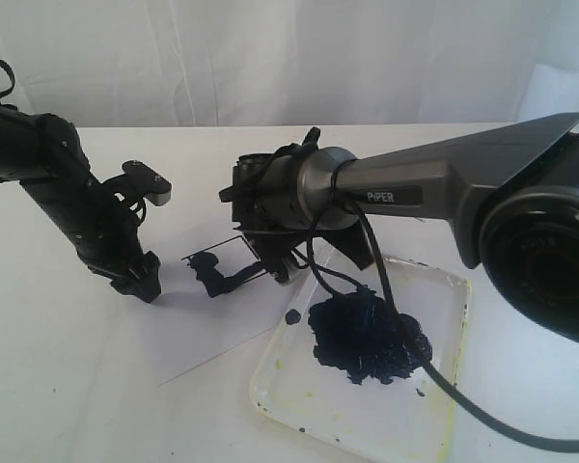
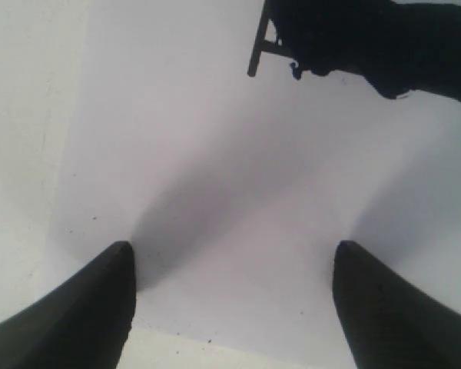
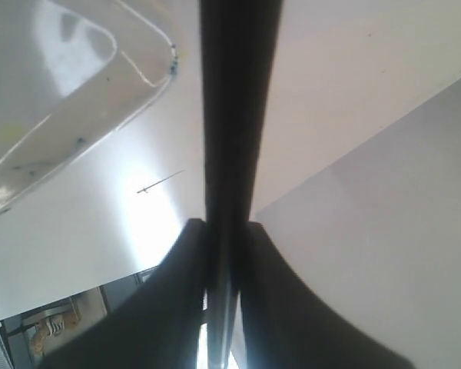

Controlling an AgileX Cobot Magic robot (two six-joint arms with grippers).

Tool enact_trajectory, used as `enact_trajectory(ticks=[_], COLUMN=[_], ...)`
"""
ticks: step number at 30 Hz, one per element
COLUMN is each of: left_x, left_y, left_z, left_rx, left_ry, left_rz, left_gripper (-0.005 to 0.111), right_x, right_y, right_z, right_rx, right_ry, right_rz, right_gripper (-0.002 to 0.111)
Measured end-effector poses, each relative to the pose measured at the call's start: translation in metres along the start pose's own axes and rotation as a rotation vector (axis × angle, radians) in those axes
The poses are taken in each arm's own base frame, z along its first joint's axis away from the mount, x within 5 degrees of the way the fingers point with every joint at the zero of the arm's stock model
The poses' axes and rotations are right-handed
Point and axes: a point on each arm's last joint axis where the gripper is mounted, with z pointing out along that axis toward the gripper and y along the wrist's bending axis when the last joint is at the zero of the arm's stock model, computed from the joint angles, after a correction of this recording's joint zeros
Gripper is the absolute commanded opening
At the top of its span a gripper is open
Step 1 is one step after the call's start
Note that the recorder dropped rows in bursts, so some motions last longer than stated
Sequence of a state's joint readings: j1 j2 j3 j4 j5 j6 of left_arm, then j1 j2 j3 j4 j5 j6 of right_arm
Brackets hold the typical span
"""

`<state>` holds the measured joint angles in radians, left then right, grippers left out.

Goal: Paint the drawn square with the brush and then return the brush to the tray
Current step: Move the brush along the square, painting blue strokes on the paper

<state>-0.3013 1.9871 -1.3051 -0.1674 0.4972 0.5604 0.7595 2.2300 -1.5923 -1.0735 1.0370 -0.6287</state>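
The drawn square (image 1: 215,262) lies on the white paper sheet (image 1: 198,323), with dark blue-black paint smeared in its left part. My right gripper (image 1: 275,268) hangs just to the right of the square, shut on the brush (image 1: 239,279), whose dark end reaches down into the painted patch. In the right wrist view the brush (image 3: 238,92) runs as a dark stick out from between the closed fingers of that gripper (image 3: 227,227). My left gripper (image 1: 140,280) is low at the paper's left edge. Its fingers (image 2: 100,307) stand wide apart, open and empty (image 2: 232,250).
The clear tray (image 1: 270,371) sits at the front right, holding a large glossy paint blob (image 1: 367,338), and its rim (image 3: 150,81) shows in the right wrist view. A black cable (image 1: 434,371) from the right arm trails across the tray. White backdrop behind the table.
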Motion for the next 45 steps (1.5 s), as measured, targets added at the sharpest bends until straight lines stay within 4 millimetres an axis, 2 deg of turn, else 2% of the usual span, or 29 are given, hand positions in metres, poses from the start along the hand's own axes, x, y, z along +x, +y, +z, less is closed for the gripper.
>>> enact_trajectory(ticks=[10,20,33,45], left_x=[0.0,0.0,0.0,0.0], left_y=[0.0,0.0,0.0,0.0], left_z=[0.0,0.0,0.0,0.0], left_rx=[-0.001,-0.001,-0.001,-0.001], left_ry=[-0.002,-0.002,-0.002,-0.002], left_rz=[0.0,0.0,0.0,0.0], left_gripper=[0.074,0.074,0.074,0.074], right_x=[0.004,0.016,0.008,0.008], right_y=[0.0,0.002,0.001,0.002], right_z=[0.0,0.009,0.007,0.006], right_rx=[-0.001,-0.036,-0.026,-0.036], right_ry=[0.049,0.093,0.018,0.032], right_rz=[0.04,0.085,0.062,0.025], right_gripper=[0.0,0.0,0.0,0.0])
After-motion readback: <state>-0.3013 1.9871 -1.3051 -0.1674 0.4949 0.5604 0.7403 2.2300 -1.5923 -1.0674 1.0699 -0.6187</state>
